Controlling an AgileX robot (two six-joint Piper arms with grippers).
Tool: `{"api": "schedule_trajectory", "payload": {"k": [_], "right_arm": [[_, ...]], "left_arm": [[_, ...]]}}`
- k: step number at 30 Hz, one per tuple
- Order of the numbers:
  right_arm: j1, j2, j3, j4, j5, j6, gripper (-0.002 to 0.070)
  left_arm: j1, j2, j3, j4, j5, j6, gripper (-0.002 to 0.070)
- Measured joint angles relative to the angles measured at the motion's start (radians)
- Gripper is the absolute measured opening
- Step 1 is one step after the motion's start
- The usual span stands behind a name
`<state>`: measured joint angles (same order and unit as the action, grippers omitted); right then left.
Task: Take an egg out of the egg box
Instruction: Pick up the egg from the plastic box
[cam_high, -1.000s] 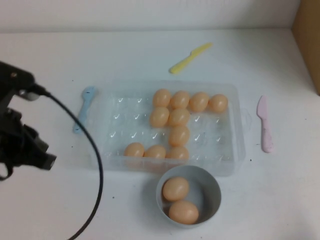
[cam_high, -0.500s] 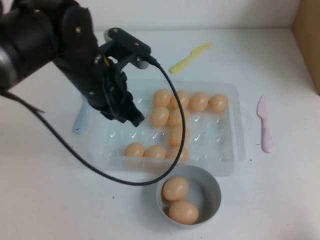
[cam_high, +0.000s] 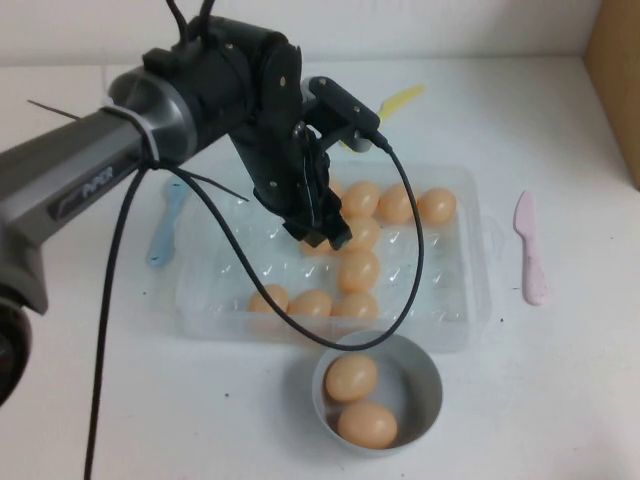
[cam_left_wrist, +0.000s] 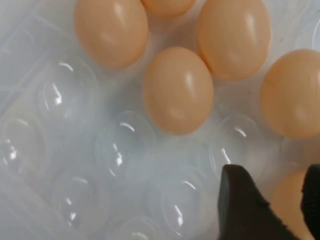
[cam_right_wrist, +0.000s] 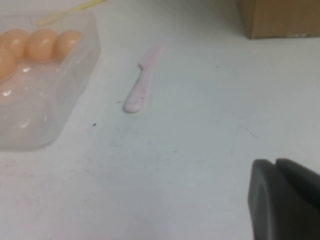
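The black left gripper (cam_high: 325, 232) hangs over the middle of the large clear plastic egg box (cam_high: 455, 300), which sits at the centre of the white surface (cam_high: 560, 400). In the left wrist view its fingers (cam_left_wrist: 240, 207) stand apart, one on either side of a small tan-orange egg (cam_left_wrist: 290, 202) in a dimpled cell; whether they touch the shell cannot be told. More tan-orange eggs (cam_high: 398, 203) fill cells along the far side of the box and run down toward its near edge.

A small round grey-blue bowl (cam_high: 425, 385) just beside the box's near edge holds two more eggs. A pink plastic knife (cam_high: 529, 250) lies toward the right edge of the surface, a yellow plastic knife (cam_high: 400, 100) toward the far edge, and a light blue plastic utensil (cam_high: 167, 218) to the left of the box.

The right gripper (cam_right_wrist: 285, 200) shows only in its own wrist view, low above bare surface to the right of the box, its fingers pressed together on nothing.
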<state>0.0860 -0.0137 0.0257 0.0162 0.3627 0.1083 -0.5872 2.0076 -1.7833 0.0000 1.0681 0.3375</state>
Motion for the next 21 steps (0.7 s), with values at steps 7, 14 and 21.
{"api": "schedule_trajectory", "payload": {"k": [7,14,21], "right_arm": [[0.0,0.0,0.0,0.0,0.0,0.0,-0.0017],[0.0,0.0,0.0,0.0,0.0,0.0,-0.0017],[0.0,0.0,0.0,0.0,0.0,0.0,-0.0017]], "left_arm": [[0.0,0.07,0.0,0.018,-0.072,0.063,0.0371],[-0.002,0.088,-0.004,0.021,-0.189,0.067,0.0382],[-0.002,0.126,-0.004,0.022,-0.201,0.067,0.0382]]}}
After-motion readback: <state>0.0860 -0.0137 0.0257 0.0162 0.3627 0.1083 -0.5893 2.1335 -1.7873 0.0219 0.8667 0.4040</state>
